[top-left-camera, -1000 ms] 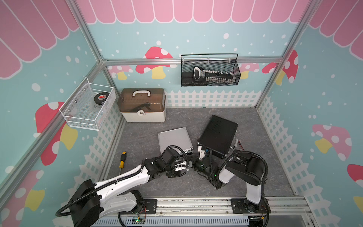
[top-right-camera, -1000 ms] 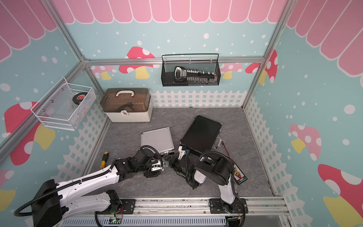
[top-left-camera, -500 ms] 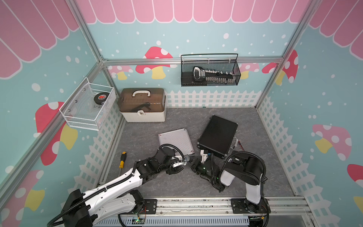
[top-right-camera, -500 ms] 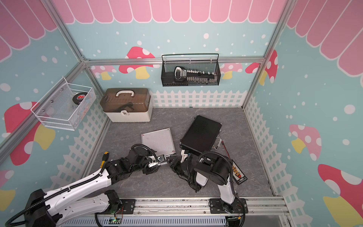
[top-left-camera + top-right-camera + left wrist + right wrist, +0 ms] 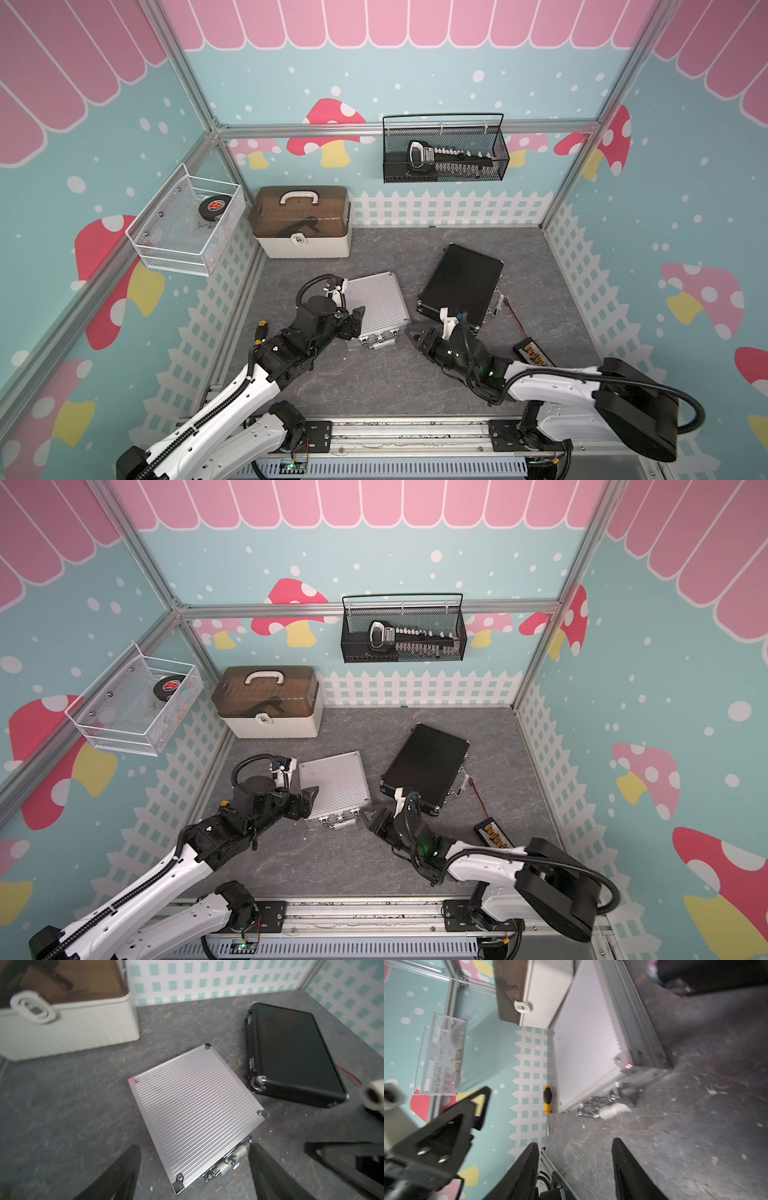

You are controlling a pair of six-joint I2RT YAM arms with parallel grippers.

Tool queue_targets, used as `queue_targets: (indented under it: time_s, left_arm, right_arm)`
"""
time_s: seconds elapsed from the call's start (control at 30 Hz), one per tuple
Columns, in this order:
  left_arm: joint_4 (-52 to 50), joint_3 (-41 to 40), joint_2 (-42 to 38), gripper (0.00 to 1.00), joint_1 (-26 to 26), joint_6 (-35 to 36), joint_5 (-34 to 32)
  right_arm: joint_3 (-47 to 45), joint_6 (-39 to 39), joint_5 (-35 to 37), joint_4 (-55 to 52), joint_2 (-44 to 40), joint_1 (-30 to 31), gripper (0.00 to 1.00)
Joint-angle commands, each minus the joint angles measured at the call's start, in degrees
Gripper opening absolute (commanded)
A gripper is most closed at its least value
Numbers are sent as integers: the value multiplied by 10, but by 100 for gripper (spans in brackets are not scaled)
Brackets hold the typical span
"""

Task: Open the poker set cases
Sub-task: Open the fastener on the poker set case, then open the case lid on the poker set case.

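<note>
Both poker set cases lie shut and flat on the grey floor. The smaller silver case (image 5: 376, 301) (image 5: 332, 781) (image 5: 193, 1101) (image 5: 587, 1043) has its metal latches (image 5: 232, 1161) and handle on the near edge. The larger black case (image 5: 463, 284) (image 5: 428, 762) (image 5: 291, 1051) sits to its right, angled. My left gripper (image 5: 353, 326) (image 5: 305, 804) (image 5: 194, 1147) is open well above the silver case's left edge, without touching. My right gripper (image 5: 415, 332) (image 5: 370, 816) (image 5: 575, 1142) is open over bare floor, just right of the silver case's latches, holding nothing.
A beige box with a brown lid (image 5: 303, 224) stands at the back left. A yellow-handled screwdriver (image 5: 261, 332) (image 5: 547, 1099) lies by the left fence. A small black board with a red wire (image 5: 532, 353) lies at the right. Wire baskets (image 5: 444, 153) (image 5: 187, 224) hang on the walls.
Both grippers have pulled back from the silver case's front edge, the left one leftward. The right gripper has gone from shut to open. The silver case lies flat.
</note>
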Motion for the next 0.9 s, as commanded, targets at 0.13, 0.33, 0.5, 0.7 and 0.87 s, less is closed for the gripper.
queue_targets:
  time_s: [0.13,0.33,0.5,0.7,0.87]
  left_arm:
    - [-21,-24,75,81,107,-222,127]
    - [30,-50,116,81,156,-273,216]
    - [72,-65,139,81,164,-288,232]
    - [90,-71,168,79,176,-290,261]
    - [114,-86,174,79,189,-290,276]
  right_arm:
    - [135,-273,-13,-314,-9,-22,56]
    - [149,-319,-64,-273,69,-25,52]
    - [106,-315,-108,-137,128,-33,56]
    - [90,-301,-129,-35,203,-33,58]
    - [89,-296,-128,18,249,-34,61]
